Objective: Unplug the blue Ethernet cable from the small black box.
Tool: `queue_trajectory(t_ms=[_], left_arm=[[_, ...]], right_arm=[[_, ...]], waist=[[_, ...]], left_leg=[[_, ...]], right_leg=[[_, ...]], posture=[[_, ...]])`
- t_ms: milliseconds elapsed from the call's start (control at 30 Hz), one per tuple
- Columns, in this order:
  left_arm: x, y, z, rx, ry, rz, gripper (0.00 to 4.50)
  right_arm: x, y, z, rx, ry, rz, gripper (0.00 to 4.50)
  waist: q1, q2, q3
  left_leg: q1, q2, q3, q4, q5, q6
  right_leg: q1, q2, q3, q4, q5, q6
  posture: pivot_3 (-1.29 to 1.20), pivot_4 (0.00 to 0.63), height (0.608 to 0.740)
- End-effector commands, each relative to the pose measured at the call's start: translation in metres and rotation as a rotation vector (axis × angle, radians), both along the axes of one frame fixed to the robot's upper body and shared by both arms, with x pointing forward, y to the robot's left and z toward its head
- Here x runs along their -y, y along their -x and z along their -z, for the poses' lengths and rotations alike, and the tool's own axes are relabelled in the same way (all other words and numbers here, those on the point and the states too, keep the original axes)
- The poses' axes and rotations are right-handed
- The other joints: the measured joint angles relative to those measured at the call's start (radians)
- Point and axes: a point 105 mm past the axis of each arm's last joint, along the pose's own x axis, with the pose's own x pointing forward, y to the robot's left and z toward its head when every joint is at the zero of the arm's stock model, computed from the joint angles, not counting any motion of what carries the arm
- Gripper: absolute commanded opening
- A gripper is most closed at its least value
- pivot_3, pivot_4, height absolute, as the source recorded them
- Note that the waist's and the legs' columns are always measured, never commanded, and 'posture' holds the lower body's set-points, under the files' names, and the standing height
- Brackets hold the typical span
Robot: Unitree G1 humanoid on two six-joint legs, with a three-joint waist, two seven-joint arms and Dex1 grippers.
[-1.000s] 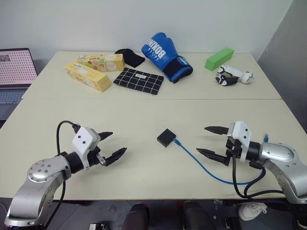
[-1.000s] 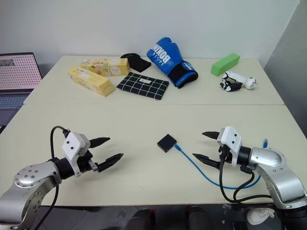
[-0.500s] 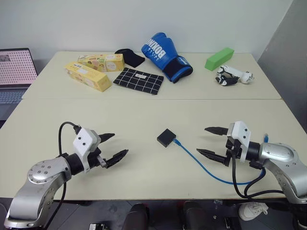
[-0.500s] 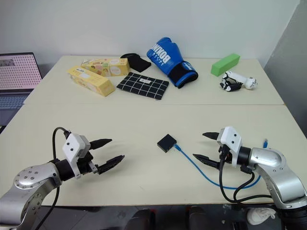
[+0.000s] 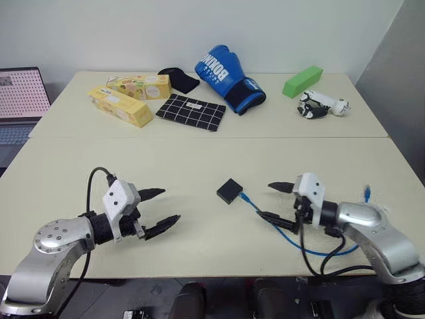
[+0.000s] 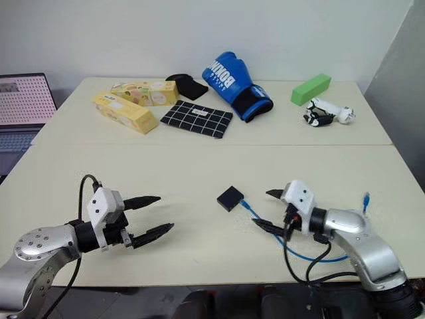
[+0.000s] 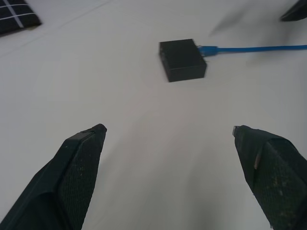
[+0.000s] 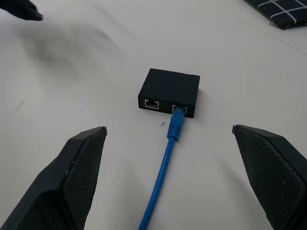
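Note:
The small black box [image 5: 229,191] lies flat on the cream table [image 5: 199,159], near the middle of its front half. The blue Ethernet cable [image 5: 265,216] is plugged into the box's right side; the right wrist view shows its plug [image 8: 177,116] seated in one of two ports. The cable runs right and loops under my right arm. My right gripper [image 5: 268,200] stands open just right of the box, over the cable, pointing at the box. My left gripper [image 5: 160,211] is open and empty, well left of the box, also pointing toward it.
At the back of the table lie a blue boxing glove [image 5: 226,81], a black white-gridded cloth [image 5: 190,111], two yellow cartons [image 5: 121,105], a black fabric lump [image 5: 179,78], a green block [image 5: 303,80] and a white tool [image 5: 321,106]. A laptop [image 5: 23,93] stands at far left.
My right gripper has moved left and a little down, closer to the box, and now hangs over the cable. My left gripper has swung slightly to the right. Box and cable have not moved.

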Motion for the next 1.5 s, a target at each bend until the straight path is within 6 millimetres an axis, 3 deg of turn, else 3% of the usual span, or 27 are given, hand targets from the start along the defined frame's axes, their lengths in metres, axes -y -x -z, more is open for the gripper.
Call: queue_trajectory(t_ms=[33,267,700,900,1033,1200,1333,1500], left_arm=[[0.016,0.012,-0.012,-0.007,-0.013,0.152,4.5],[0.027,0.015,-0.018,-0.012,-0.034,0.265,4.5],[0.029,-0.001,-0.013,0.02,-0.024,0.225,4.5],[0.02,-0.015,-0.009,0.046,-0.031,0.143,4.5],[0.02,-0.022,-0.01,0.034,0.025,0.099,4.5],[0.032,-0.025,-0.027,-0.065,0.236,0.089,4.5],[0.038,-0.031,-0.038,-0.124,0.352,0.073,4.5],[0.044,-0.032,-0.037,-0.177,0.406,0.071,4.5]], right_arm=[[-0.01,-0.013,0.008,0.014,0.019,0.058,4.46],[-0.025,-0.029,0.032,-0.036,0.043,0.135,4.46],[-0.031,-0.034,0.032,0.009,0.105,0.135,1.48],[-0.033,-0.032,0.016,0.079,0.124,0.069,0.16],[-0.033,-0.033,-0.007,0.195,0.154,-0.029,0.13],[-0.043,-0.029,-0.044,0.568,0.27,-0.273,0.13],[-0.057,-0.023,-0.059,0.791,0.294,-0.418,0.13],[-0.068,-0.018,-0.069,0.931,0.27,-0.499,0.13]], waist=[[-0.001,0.0,0.0],[0.0,0.001,0.0],[-0.001,0.001,0.0],[-0.001,0.001,0.0],[-0.001,0.001,0.001],[-0.001,0.002,0.001],[-0.002,0.001,0.001],[-0.002,0.001,0.001]], left_leg=[[0.0,0.0,0.0,0.0,0.0,0.0],[-0.001,0.0,0.0,0.0,0.0,0.0],[0.0,0.0,0.0,0.0,0.0,0.0],[0.0,0.0,0.0,0.0,0.0,0.0],[0.0,0.0,0.0,0.0,0.0,0.0],[-0.002,0.0,0.0,0.001,0.0,0.0],[-0.002,0.0,0.0,0.001,0.0,0.0],[-0.002,0.001,-0.001,0.001,0.0,0.0]], right_leg=[[0.0,0.001,0.0,0.0,0.0,0.0],[-0.001,0.001,0.0,0.0,0.0,0.0],[-0.002,0.002,0.0,0.001,0.0,0.0],[-0.001,0.002,0.0,0.001,0.0,0.0],[-0.002,0.002,0.0,0.001,0.0,0.0],[-0.003,0.002,0.0,0.001,0.0,0.0],[-0.002,0.002,-0.001,0.001,0.0,0.0],[-0.003,0.001,0.0,0.001,0.0,0.0]], posture=[[0.0,0.15,0.74],[0.0,0.15,0.74],[0.0,0.15,0.74],[0.0,0.15,0.74],[0.0,0.15,0.74],[0.0,0.15,0.74],[0.0,0.15,0.74],[0.0,0.15,0.74]])
